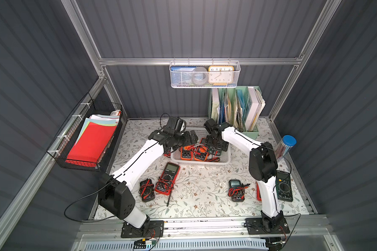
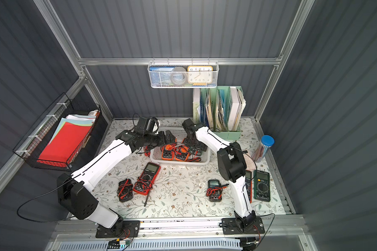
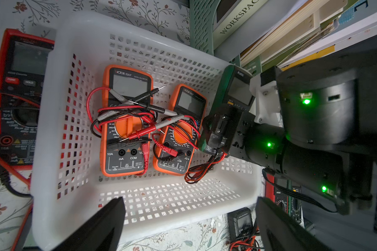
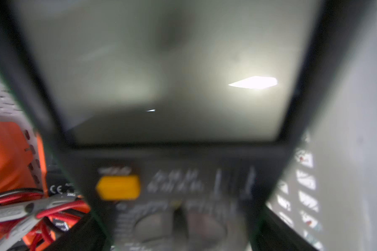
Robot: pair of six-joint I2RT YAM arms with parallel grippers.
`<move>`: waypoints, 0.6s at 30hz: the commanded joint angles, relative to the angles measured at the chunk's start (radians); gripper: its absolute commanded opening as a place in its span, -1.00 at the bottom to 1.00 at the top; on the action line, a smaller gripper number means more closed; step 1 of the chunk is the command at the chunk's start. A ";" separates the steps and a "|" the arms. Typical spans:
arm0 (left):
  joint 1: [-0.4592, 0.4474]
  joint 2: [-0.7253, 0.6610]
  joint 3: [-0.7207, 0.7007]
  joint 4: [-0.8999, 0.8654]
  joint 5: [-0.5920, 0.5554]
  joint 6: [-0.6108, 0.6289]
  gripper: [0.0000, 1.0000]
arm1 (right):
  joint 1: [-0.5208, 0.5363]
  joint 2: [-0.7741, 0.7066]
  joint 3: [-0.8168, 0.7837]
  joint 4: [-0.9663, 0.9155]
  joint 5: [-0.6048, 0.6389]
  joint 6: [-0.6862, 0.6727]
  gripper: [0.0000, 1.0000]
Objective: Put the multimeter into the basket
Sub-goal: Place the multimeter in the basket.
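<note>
Multimeter point(image 3: 235, 95), green one, already down in basket point(image 1: 202, 163), mid-frame in a top view. Right gripper point(image 3: 219, 128) straddling it, can't tell if gripping or let go. Left gripper point(image 3: 189, 217) wide, empty. Only pull-back to go, looks like.

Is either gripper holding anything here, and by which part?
Left gripper holds nothing. Right gripper straddles the green multimeter across its sides in the basket; whether it grips cannot be told.
</note>
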 commanded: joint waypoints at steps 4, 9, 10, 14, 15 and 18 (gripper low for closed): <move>0.005 -0.019 0.025 -0.020 0.012 0.022 0.99 | 0.013 -0.100 -0.020 -0.045 0.035 0.004 0.98; 0.006 -0.015 0.023 -0.012 0.022 0.017 0.99 | 0.019 -0.165 -0.036 -0.033 0.061 0.004 0.98; 0.005 -0.015 0.025 -0.013 0.021 0.017 0.98 | 0.019 -0.180 -0.042 -0.020 0.061 0.004 0.98; 0.005 -0.012 0.023 -0.013 0.024 0.017 0.99 | 0.021 -0.197 -0.054 0.057 0.018 -0.009 0.97; 0.006 -0.010 0.025 -0.011 0.026 0.017 0.98 | 0.021 -0.190 -0.054 0.082 -0.007 -0.018 0.96; 0.005 -0.008 0.025 -0.010 0.028 0.016 0.98 | 0.022 -0.147 -0.025 0.117 -0.057 -0.022 0.93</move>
